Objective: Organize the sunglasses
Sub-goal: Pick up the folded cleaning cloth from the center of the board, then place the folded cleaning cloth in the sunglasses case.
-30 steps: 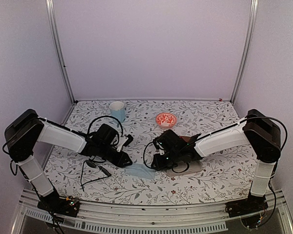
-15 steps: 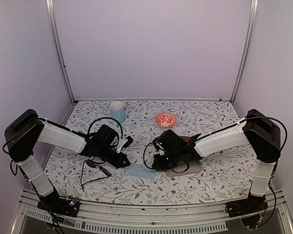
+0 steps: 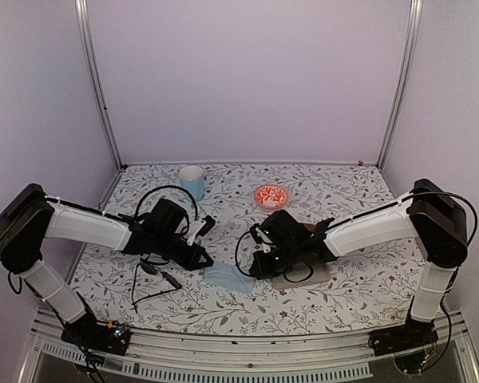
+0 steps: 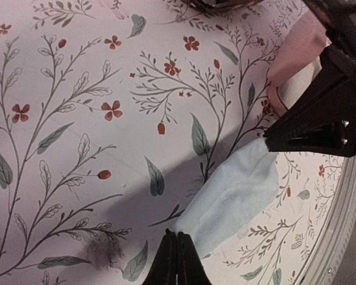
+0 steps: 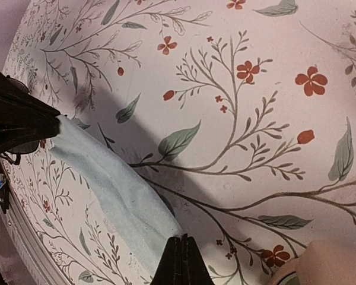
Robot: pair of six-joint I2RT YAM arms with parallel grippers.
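White floral-printed tabletop (image 3: 343,295) is lying beneath the left gripper (image 3: 209,262) and right gripper (image 3: 254,272). Plain lilac panel walls (image 3: 247,80) are standing beyond them, silver metal corner posts (image 3: 100,88) are rising alongside. Lighting is falling evenly.

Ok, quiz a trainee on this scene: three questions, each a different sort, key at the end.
1. True or false: the left pincer and the right pincer are each shut on an end of the blue cloth.
2. Where do the black sunglasses lie? A) in a pincer B) on the table, left of the cloth C) on the cloth
3. Fill in: at the back, left of the red bowl, stands a pale blue ____.
Key: 1 true; 2 B; 3 cup.
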